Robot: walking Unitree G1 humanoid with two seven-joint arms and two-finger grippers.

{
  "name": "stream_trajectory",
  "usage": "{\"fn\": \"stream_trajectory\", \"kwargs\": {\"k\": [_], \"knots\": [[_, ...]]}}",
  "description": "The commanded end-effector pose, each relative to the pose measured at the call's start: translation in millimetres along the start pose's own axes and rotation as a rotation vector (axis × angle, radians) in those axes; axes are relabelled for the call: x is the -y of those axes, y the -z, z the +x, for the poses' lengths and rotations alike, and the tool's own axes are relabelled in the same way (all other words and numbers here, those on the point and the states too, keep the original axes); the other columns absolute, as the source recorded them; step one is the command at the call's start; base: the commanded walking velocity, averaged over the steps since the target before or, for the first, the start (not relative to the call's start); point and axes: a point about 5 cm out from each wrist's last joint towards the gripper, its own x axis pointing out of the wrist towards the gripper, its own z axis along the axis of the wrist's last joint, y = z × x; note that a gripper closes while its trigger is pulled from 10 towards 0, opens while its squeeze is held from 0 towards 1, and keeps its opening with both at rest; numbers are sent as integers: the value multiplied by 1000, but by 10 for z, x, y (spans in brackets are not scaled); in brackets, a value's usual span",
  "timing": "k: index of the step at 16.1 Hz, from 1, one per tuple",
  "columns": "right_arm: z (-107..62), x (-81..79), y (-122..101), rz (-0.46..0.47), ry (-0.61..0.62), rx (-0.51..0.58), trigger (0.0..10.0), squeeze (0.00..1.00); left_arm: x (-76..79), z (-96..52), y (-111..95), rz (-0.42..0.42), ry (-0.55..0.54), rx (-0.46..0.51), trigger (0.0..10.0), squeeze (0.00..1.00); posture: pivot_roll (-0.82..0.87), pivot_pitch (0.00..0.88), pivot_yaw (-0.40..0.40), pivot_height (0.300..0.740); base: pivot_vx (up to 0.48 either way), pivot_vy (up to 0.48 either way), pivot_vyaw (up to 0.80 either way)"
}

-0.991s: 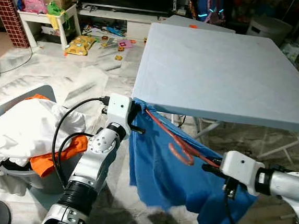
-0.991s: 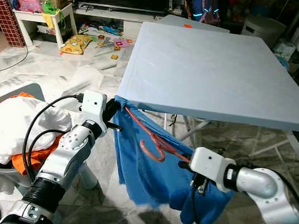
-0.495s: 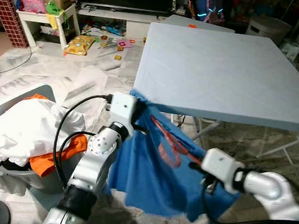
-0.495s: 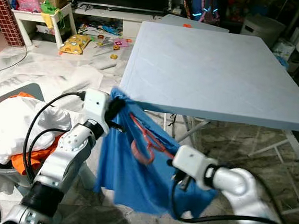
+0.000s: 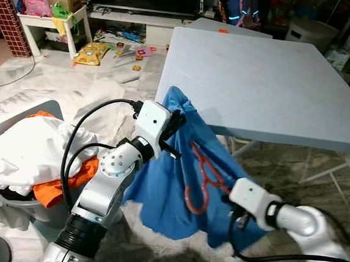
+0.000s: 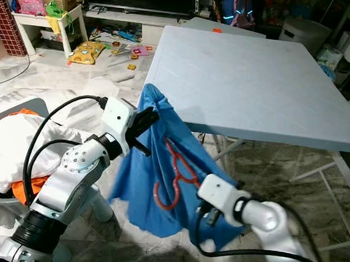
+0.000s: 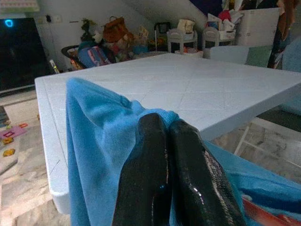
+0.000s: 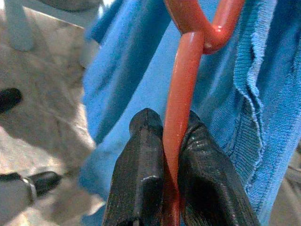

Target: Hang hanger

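Note:
A blue garment (image 5: 160, 194) hangs in front of the near left corner of the light grey table (image 5: 265, 84). My left gripper (image 7: 168, 125) is shut on the garment's top fold, level with the tabletop edge (image 5: 175, 120). A red hanger (image 8: 181, 70) lies against the cloth, its hook pointing down (image 5: 203, 168). My right gripper (image 8: 170, 117) is shut on the hanger's red bar, low and to the right of the garment. The fingers of that gripper are in front of the cloth in the eye views, where its white wrist (image 5: 249, 197) shows.
A grey laundry basket (image 5: 54, 107) heaped with white and orange clothes stands at my left. Table legs (image 5: 327, 175) cross under the table on the right. Toys litter the floor beyond, by a small white table (image 5: 53, 19).
My left gripper lifted the garment's top from under the table edge to tabletop height. The right gripper drew left with the hanger, which now hangs steeper.

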Motion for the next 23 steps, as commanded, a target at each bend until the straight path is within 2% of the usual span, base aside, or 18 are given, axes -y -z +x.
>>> {"fn": "stream_trajectory", "kwargs": {"k": [1, 5, 6, 7, 9, 14, 16, 23], "knots": [[43, 59, -50, 13, 43, 7, 10000, 0, 141, 18, 0, 15, 47, 22, 0, 0, -175, 0, -38, 740, 0, 0, 0], [-5, 226, -132, 59, 145, 65, 10000, 0, 104, -72, 202, 5, 9, -60, 0, 0, -178, 0, -42, 740, 0, 0, 0], [-30, 332, -205, 113, 198, 117, 10000, 0, 57, -97, 286, 6, -24, -91, 0, 0, -181, 0, -41, 740, 0, 0, 0], [-48, 388, -270, 163, 213, 168, 10000, 0, 51, -108, 322, 6, -28, -100, 0, 0, -182, 0, -42, 740, 0, 0, 0], [-72, 412, -347, 175, 195, 218, 10000, 0, 63, -120, 369, 13, -20, -118, 0, 0, -184, 0, -42, 740, 0, 0, 0], [-95, 479, -333, 158, 225, 202, 10000, 0, 80, -118, 394, 28, -17, -119, 0, 0, -184, 0, -42, 740, 0, 0, 0], [-97, 497, -314, 93, 238, 169, 10000, 0, 81, -119, 380, 38, -22, -105, 0, 0, -186, 0, -41, 740, 0, 0, 0], [-77, 461, -274, 131, 236, 153, 10000, 0, 97, -94, 370, 40, -25, -94, 0, 0, -188, 0, -41, 740, 0, 0, 0]]}}
